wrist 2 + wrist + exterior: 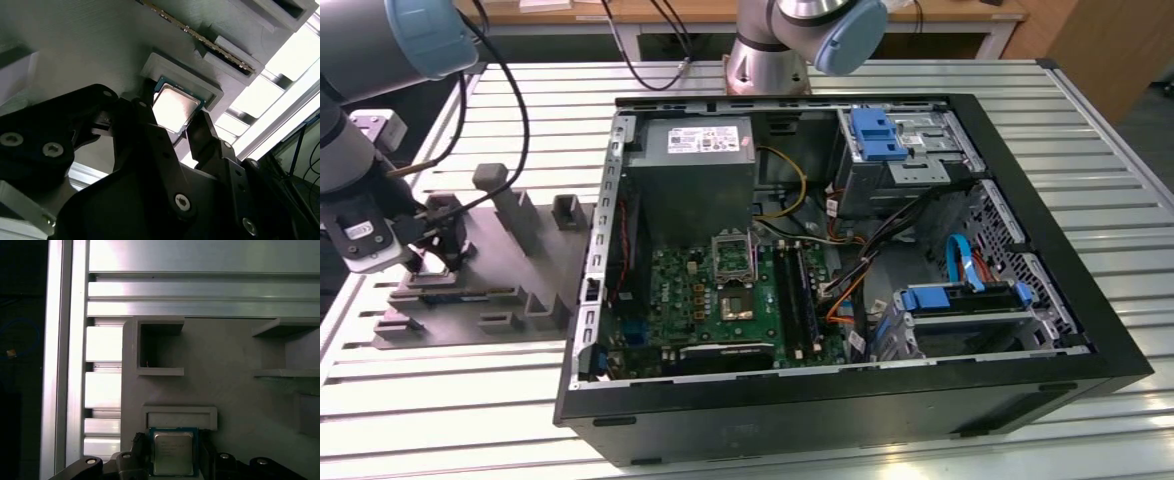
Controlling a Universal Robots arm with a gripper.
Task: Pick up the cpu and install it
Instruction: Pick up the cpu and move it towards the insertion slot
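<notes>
The gripper (171, 116) straddles the cpu (173, 454), though whether it clamps it I cannot tell; the cpu lies flat, metal lid up, square with no long axis, in a recess of the grey tray (230, 390); beyond, the slatted table (200, 290).

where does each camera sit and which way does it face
exterior view: from above, looks down on case, tray, table; arm and hand at the exterior view's left
first wrist view: on the arm, faces the tray; hand at the cpu
second wrist view: on the arm, looks along the hand to the cpu
shared: both wrist views show hand, cpu, tray
</notes>
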